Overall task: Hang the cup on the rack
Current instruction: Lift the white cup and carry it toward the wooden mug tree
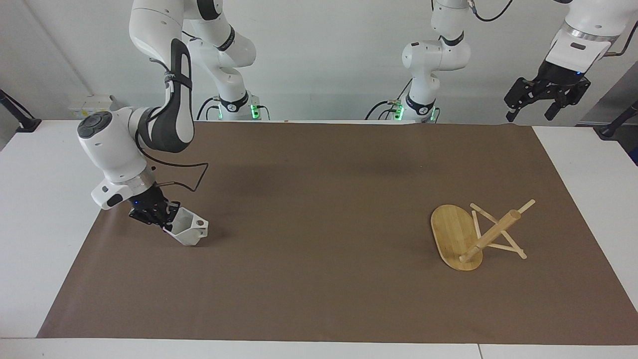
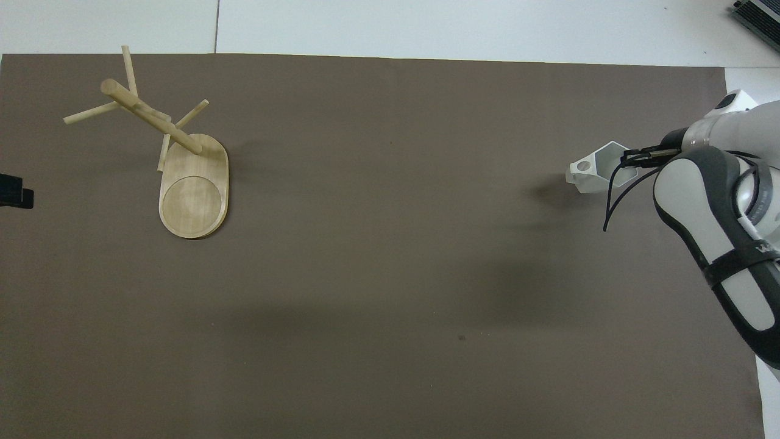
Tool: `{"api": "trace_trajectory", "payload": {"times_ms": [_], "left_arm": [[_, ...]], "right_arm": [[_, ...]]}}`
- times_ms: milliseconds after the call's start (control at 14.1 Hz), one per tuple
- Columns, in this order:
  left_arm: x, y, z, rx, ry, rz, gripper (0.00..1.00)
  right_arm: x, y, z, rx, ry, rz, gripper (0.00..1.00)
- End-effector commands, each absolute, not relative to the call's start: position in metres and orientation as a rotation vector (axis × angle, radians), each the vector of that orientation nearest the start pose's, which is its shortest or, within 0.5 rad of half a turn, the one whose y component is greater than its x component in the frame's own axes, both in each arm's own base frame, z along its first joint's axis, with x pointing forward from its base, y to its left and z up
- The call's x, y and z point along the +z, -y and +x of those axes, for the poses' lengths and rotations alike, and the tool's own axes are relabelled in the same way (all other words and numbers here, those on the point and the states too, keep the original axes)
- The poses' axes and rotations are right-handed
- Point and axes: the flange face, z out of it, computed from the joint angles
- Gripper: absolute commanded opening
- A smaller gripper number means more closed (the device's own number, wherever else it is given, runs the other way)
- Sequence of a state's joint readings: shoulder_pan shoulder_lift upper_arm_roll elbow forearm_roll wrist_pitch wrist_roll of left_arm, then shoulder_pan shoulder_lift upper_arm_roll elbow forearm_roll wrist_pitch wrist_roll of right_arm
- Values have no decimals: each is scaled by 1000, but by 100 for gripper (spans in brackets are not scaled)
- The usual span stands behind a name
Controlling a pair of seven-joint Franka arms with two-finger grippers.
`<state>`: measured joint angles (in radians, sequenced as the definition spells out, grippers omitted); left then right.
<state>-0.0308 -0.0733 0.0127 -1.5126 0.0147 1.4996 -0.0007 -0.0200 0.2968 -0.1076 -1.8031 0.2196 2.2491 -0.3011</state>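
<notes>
The white faceted cup (image 1: 189, 231) is tilted in my right gripper (image 1: 160, 218), which is shut on its rim wall just over the mat at the right arm's end of the table. Its pierced handle (image 1: 200, 223) points toward the middle of the table. The cup also shows in the overhead view (image 2: 600, 174), with the right gripper (image 2: 634, 160) at its rim. The bamboo rack (image 1: 466, 234) stands upright at the left arm's end, resting on its base. My left gripper (image 1: 531, 114) waits open, high above that end.
A brown mat (image 1: 319, 209) covers most of the white table (image 1: 45, 199). A black stand foot (image 1: 22, 122) sits at the table corner near the right arm's base, another (image 1: 610, 129) near the left arm's.
</notes>
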Motion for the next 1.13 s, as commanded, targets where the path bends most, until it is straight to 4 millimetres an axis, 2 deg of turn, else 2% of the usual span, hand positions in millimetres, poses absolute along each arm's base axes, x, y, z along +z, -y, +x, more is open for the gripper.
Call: {"api": "trace_trajectory", "payload": {"times_ms": [0, 212, 283, 567, 779, 921, 1062], "left_arm": [[685, 4, 517, -89, -31, -3136, 100], [684, 4, 517, -87, -31, -3136, 100], [684, 4, 517, -87, -31, -3136, 100], [685, 4, 517, -89, -31, -3136, 100], [684, 4, 517, -87, -31, -3136, 100], [684, 4, 517, -87, -31, -3136, 100], [685, 4, 517, -89, -31, -3136, 100]], "right_arm": [[412, 53, 642, -268, 84, -2904, 0], [417, 34, 640, -235, 3, -2752, 0], [418, 21, 640, -226, -10, -2696, 0], [425, -47, 641, -214, -42, -2484, 0], [437, -95, 639, -202, -98, -2296, 0], [444, -127, 636, -207, -60, -2266, 0], [468, -153, 638, -271, -2, -2269, 0]]}}
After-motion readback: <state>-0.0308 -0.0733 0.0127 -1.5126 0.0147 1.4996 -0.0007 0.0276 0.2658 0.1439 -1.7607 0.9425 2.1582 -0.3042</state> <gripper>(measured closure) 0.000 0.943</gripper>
